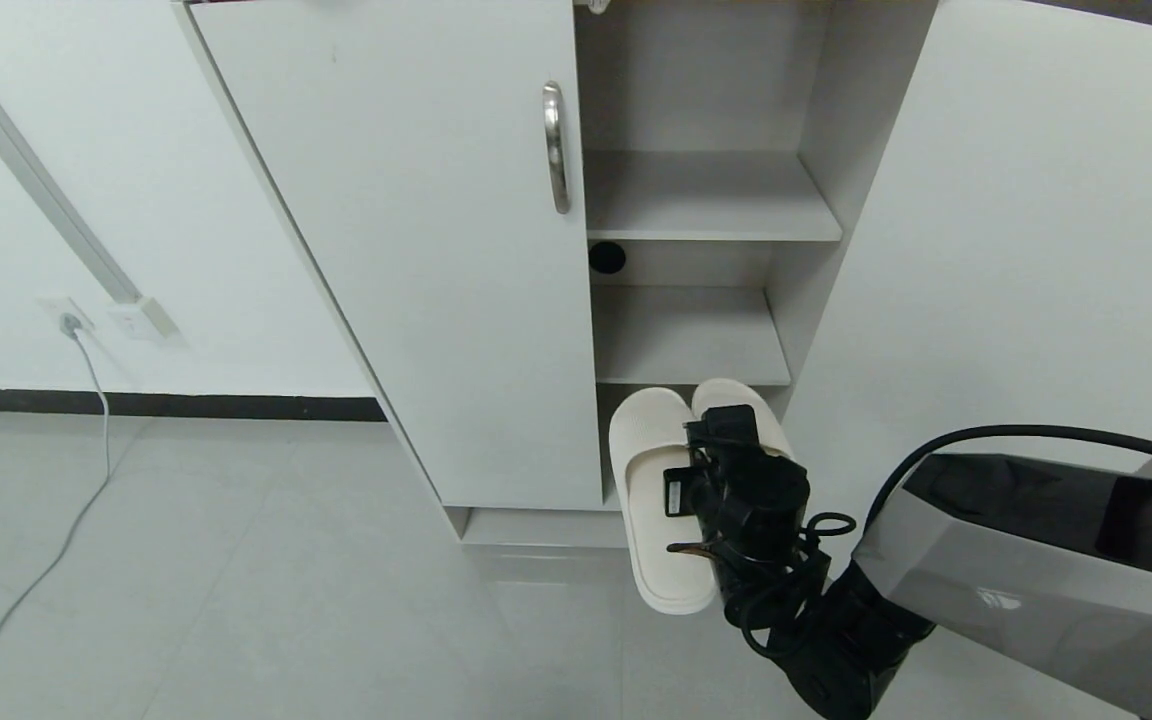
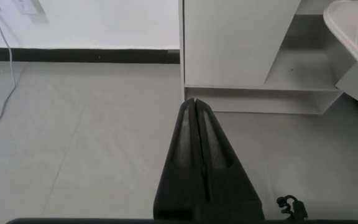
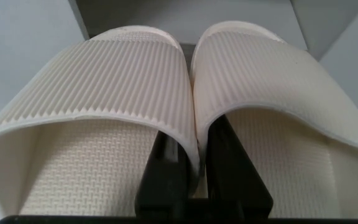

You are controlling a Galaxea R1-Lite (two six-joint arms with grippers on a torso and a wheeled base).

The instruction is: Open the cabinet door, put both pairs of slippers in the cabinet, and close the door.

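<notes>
- Head view: the cabinet (image 1: 696,90) stands against the wall, its left door (image 1: 386,250) closed and bearing a metal handle (image 1: 556,148), its right door (image 1: 1016,250) swung wide open.
- Behind the open door are an upper shelf (image 1: 706,200) and a lower shelf (image 1: 686,340), with a dark round hole (image 1: 607,257) in the back panel between them.
- The right hand (image 1: 726,440) holds a pair of cream slippers (image 1: 651,500) side by side above the floor (image 1: 236,580). They hang just in front of the cabinet's lowest opening, toes pointing in under the lower shelf.
- Right wrist view: the right hand (image 3: 197,180) is clamped on the two touching inner side walls of the slippers (image 3: 104,81), one finger (image 3: 235,174) inside each shoe and only those walls between them.
- Left wrist view: the left hand (image 2: 194,124) hangs over bare floor (image 2: 73,137) with its fingers pressed together, gripping nothing. It is well apart from the cabinet base (image 2: 260,99), and a slipper edge (image 2: 353,25) shows beyond.
- A grey cable (image 1: 86,480) runs from a wall socket (image 1: 66,320) down across the floor, left of the cabinet.
</notes>
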